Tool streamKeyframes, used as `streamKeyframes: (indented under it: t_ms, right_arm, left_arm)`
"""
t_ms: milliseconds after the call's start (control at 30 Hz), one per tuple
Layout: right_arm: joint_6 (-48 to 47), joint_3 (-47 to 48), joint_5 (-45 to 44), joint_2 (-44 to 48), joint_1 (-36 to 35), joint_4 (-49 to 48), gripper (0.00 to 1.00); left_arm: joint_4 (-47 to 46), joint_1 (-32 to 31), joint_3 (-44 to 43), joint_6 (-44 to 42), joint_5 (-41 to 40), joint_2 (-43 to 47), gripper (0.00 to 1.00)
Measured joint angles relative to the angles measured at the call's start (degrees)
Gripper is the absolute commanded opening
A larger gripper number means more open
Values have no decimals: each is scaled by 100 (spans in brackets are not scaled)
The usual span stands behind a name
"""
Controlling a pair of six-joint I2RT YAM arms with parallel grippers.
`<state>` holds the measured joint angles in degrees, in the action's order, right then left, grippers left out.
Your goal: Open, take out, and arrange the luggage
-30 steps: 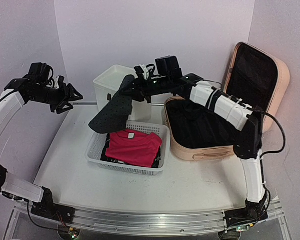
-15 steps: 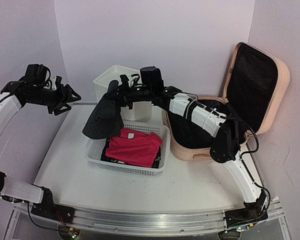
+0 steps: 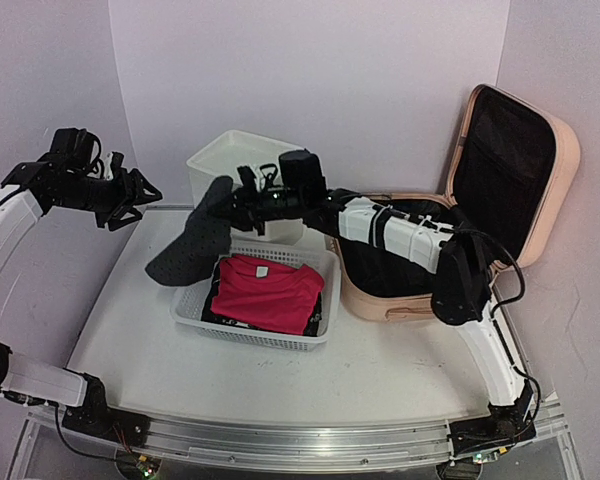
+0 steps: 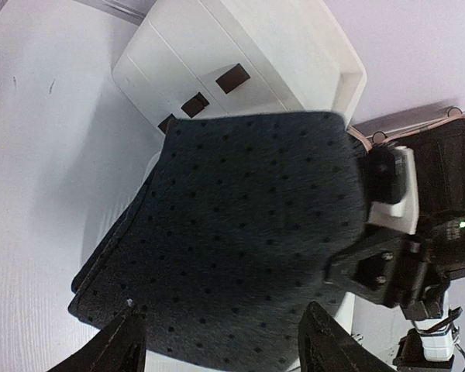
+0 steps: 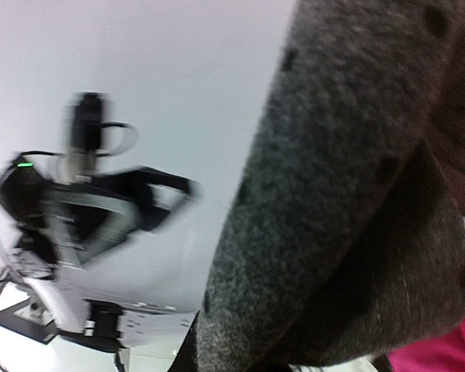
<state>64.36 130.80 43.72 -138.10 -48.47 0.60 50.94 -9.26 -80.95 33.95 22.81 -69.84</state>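
The suitcase [image 3: 390, 300] lies open at the right of the desk [image 3: 380, 370]. Its base is flat on the surface and its lid stands up against the wall, showing the black lining. The right arm stretches from there across to the left. The right fingers [image 3: 242, 192] are clamped on the top edge of a dark dotted cloth [image 3: 190, 245], which hangs limp from them. The cloth's lower end hangs past the left rim of the white basket [image 3: 250, 335], not over the red shirt [image 3: 270, 290] lying inside it. A white box [image 3: 235, 160] stands just behind the basket.

The left fingers [image 4: 125, 347] are spread apart and hold nothing. They hover high at the left, well apart from the cloth.

The main risk, as I judge it, is letting go here. With so much of the cloth outside the rim, it would likely drape over the edge or slide onto the desk rather than settle in the basket. The grip is on one edge only, so a quick swing could pull the fabric free or drag its tail across the basket and shift it. The cloth also fills most of the right wrist view, so that camera gives little help with placing it. The arm is extended far, which leaves little room to correct.
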Motion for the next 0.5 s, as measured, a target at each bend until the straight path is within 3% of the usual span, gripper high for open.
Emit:
streamKeyframes:
  t_ms: [200,333,500]
  right_arm:
    - [-544,-2712,-157,1014,334,278,0]
    - [-1012,-3429,-271,1478,590,748,0]
    - [-1670,-3670,-597,1961,654,1360,0]
  left_arm:
    - [2,0,146,24,-4,59,69]
    - [0,0,192,50,17,70,72]
    - [-2,0,192,52,361,-122,72]
